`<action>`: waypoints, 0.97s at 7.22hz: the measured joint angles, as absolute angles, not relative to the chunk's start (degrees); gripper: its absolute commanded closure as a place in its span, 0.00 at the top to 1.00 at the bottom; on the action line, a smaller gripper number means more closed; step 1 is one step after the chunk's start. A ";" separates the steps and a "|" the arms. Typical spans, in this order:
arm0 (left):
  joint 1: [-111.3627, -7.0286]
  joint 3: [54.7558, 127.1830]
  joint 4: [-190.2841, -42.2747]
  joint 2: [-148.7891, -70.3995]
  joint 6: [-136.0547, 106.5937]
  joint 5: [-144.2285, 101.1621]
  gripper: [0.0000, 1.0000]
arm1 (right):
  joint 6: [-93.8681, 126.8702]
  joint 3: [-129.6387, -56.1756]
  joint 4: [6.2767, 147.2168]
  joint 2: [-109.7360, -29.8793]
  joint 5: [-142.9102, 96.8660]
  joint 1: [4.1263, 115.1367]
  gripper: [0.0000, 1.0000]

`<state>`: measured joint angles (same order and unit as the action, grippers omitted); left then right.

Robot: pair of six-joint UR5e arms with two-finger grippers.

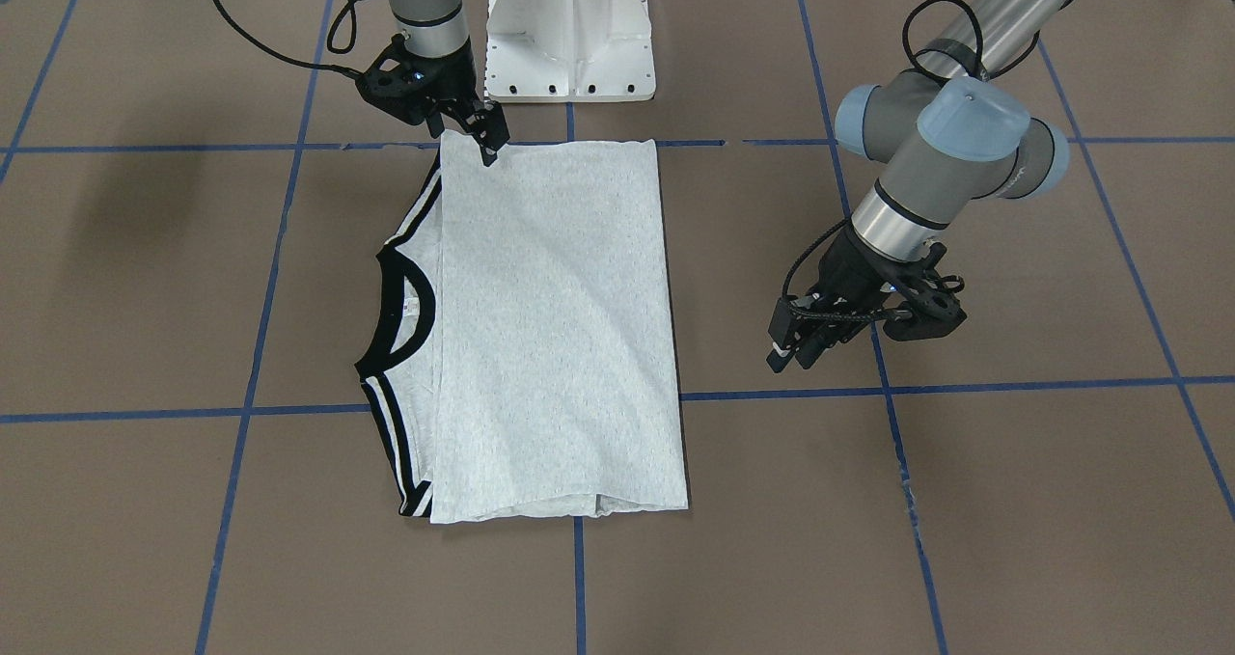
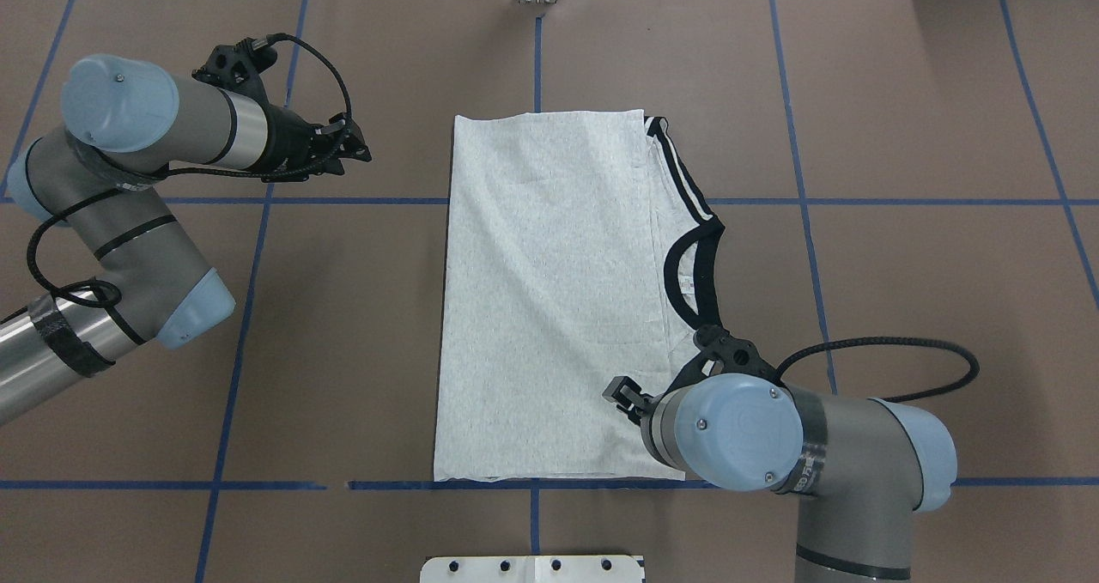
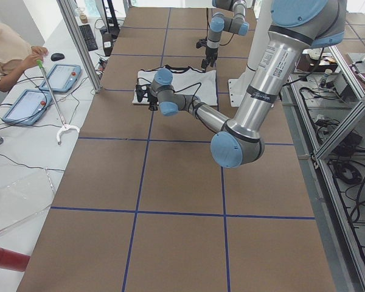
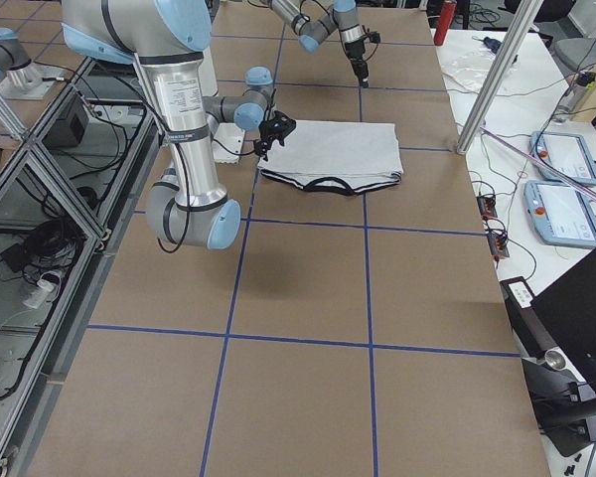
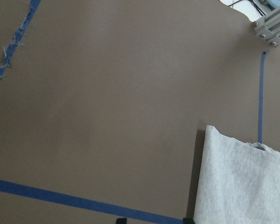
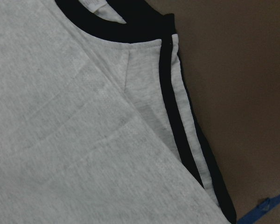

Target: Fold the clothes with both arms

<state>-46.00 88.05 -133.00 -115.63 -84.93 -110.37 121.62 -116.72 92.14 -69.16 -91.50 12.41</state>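
1. shirt (image 1: pixel 560 327) lies flat on the brown desk (image 1: pixel 145 279) in the front view, folded to a long panel. the black collar (image 1: pixel 405 308) sticks out on one long side. right tool (image 1: pixel 489 149) is low at the shirt corner nearest the robot. it is spread, not pinching cloth.
2. overhead view: left tool (image 2: pixel 352 147) hangs well apart from the shirt. if the right arm pulled alone, i think the panel would twist.
3. side views: both tools are too small to judge.
4. left wrist view: fingertips (image 5: pixel 188 220) are spread, with nothing between them. the shirt edge is just beside.
5. right wrist view: several layers overlap near the stripes (image 6: pixel 186 135). a shallow pinch may take only the top layer and open the fold.
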 measured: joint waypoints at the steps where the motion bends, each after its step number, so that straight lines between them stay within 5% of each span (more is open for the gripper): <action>1: -45.98 88.06 -133.01 -115.73 -84.86 -110.33 0.50 | 126.50 -116.72 92.06 -69.74 -89.43 10.90 0.92; 7: -45.88 88.12 -133.15 -116.38 -84.73 -110.21 0.50 | 132.27 -115.53 92.01 -71.47 -87.77 7.66 0.81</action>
